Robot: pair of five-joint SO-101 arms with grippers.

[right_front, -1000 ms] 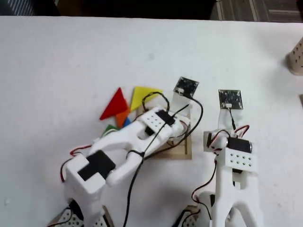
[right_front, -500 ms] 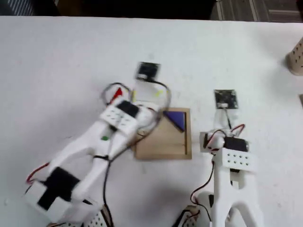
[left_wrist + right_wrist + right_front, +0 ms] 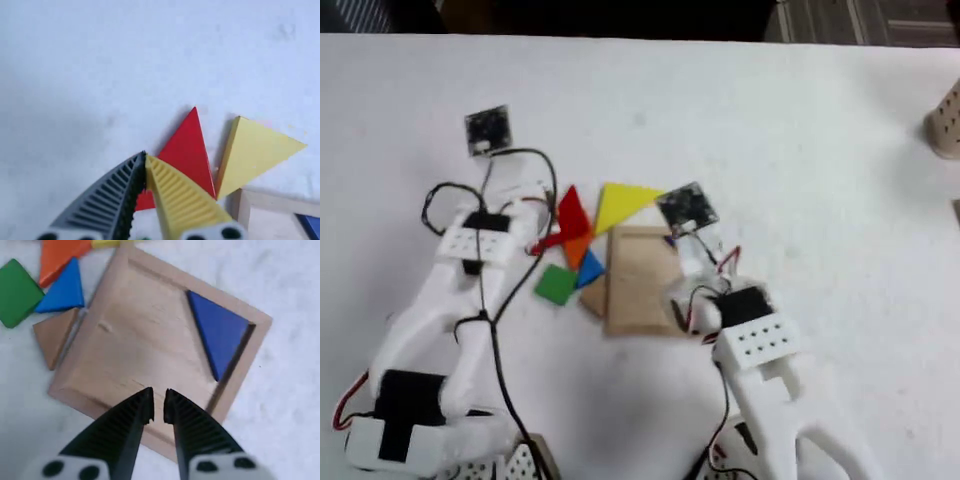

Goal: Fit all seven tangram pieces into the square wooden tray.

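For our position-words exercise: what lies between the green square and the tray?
In the right wrist view, a small blue triangle and a wooden triangle lie between green square and tray.

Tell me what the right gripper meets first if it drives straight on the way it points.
Probably the bare floor of the wooden tray, just inside its rim: the right gripper points down at it. The blue triangle lies off that line. Height above is unclear.
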